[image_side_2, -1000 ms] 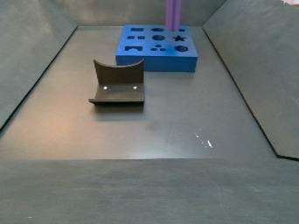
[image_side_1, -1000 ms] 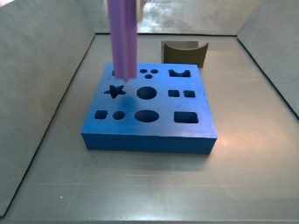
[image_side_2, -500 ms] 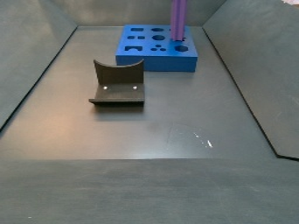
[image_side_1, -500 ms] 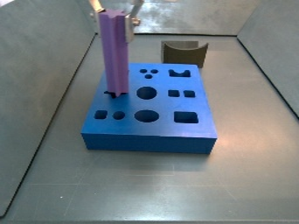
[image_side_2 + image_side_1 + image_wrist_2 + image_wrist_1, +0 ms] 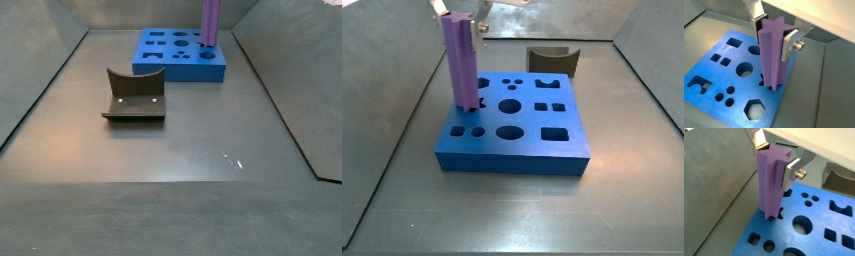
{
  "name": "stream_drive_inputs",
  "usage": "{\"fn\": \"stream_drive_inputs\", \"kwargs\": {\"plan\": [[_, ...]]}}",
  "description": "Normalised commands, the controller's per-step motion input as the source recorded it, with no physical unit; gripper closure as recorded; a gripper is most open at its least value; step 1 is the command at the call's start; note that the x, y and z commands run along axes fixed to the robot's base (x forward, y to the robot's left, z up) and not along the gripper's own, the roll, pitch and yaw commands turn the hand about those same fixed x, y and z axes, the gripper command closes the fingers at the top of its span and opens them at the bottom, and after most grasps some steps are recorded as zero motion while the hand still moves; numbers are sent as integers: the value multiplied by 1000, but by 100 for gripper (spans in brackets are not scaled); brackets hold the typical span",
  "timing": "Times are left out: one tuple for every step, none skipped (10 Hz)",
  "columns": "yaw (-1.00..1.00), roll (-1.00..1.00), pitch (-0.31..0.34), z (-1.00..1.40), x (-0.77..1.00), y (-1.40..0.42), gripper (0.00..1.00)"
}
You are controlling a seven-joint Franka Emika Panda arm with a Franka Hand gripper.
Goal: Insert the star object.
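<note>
Gripper (image 5: 776, 159) clamps star object (image 5: 771, 185) at its top; bar below looks rigid, light, ridges aid grip.

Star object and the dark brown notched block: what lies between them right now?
In a side view, the blue block's edge, then bare grey floor, separate the star object, clamped by the gripper, from the notched block.

You've got the long purple star-profile bar (image 5: 462, 62) standing upright, foot just off the star hole of the blue multi-hole block (image 5: 516, 140) on the worktop (image 5: 187, 150); hand (image 5: 774, 155) at its top; dark fixture (image 5: 134, 97) well apart.
</note>
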Motion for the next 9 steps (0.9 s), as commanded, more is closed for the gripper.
{"fn": "stream_drive_inputs", "kwargs": {"plan": [[-17,-57,0,-397,360,17,100],[0,-40,0,-460,294,57,100],[37,-37,-70,-626,100,57,100],[177,-10,-133,-691,0,17,100],[137,-43,-171,-723,0,3,100],[-34,-74,-199,-780,-63,0,100],[-34,0,-180,-906,-17,0,100],[11,79,-144,-923,0,-29,100],[0,0,-80,-366,0,0,100]]}}
